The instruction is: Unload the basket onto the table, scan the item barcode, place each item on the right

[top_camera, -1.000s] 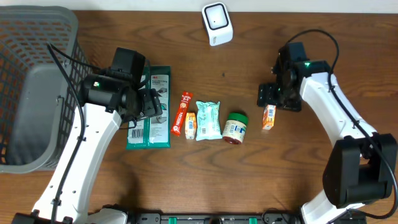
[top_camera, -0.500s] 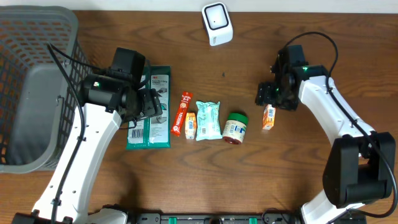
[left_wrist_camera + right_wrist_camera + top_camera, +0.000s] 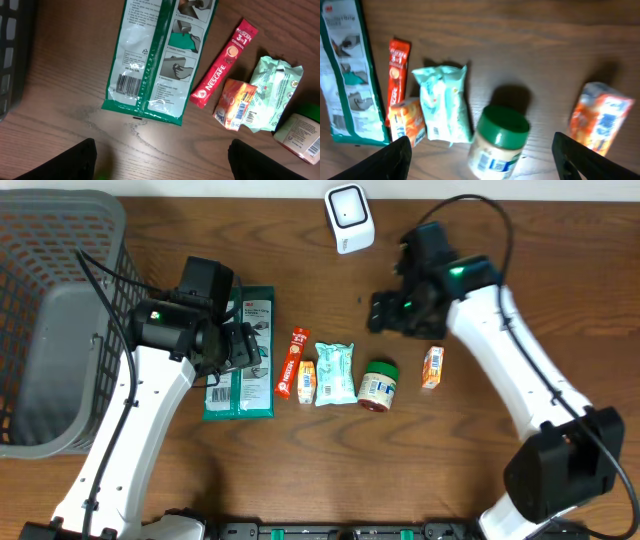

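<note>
Currently, my left claw [image 3: 162, 162] stands wide open with nothing in it, over the near end of the green packet [image 3: 160, 55]. The packet's barcode faces up. My right claw [image 3: 482, 157] is likewise spread wide and empty. It hovers above the worktop [image 3: 480, 470] between the white scanner [image 3: 349, 218] and the row of items, nearest the green-lidded jar [image 3: 501, 140].

Row, from my left:
- green packet
- red Nescafe stick [image 3: 291, 362]
- small orange sachet [image 3: 306, 381]
- pale green pouch [image 3: 335, 372]
- green-lidded jar
- orange carton [image 3: 432, 367]

Every item lies on the wood; none is lifted. The white scanner sits at the far edge, well apart from the row. The grey basket [image 3: 60, 320] is at my left.
</note>
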You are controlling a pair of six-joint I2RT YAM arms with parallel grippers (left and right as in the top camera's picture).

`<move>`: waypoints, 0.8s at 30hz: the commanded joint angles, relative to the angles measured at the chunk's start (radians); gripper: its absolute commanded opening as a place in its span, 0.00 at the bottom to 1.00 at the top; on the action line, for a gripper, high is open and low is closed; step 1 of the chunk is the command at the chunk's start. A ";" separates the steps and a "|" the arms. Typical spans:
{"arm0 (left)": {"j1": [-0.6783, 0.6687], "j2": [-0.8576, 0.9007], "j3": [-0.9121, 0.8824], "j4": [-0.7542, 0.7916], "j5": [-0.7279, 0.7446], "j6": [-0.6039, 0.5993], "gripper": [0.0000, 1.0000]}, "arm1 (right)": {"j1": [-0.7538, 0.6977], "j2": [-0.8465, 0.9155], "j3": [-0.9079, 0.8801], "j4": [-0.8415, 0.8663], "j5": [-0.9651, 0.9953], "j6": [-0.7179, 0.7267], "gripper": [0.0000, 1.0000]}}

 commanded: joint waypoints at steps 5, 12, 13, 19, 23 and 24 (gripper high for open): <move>-0.003 -0.005 -0.002 -0.003 -0.005 0.003 0.84 | 0.084 -0.010 -0.100 0.061 0.140 0.177 0.89; -0.003 -0.005 -0.002 -0.003 -0.005 0.003 0.85 | 0.093 -0.009 -0.232 0.164 0.145 0.245 0.89; -0.003 -0.005 -0.002 -0.003 -0.005 0.003 0.85 | 0.093 -0.009 -0.248 0.182 0.145 0.245 0.89; -0.003 -0.005 -0.002 -0.003 -0.005 0.003 0.85 | 0.094 -0.009 -0.383 0.289 0.158 0.296 0.90; -0.003 -0.005 -0.002 -0.003 -0.005 0.003 0.85 | 0.094 -0.009 -0.438 0.354 0.158 0.296 0.87; -0.003 -0.005 -0.002 -0.003 -0.005 0.003 0.85 | 0.094 -0.009 -0.442 0.360 0.158 0.296 0.86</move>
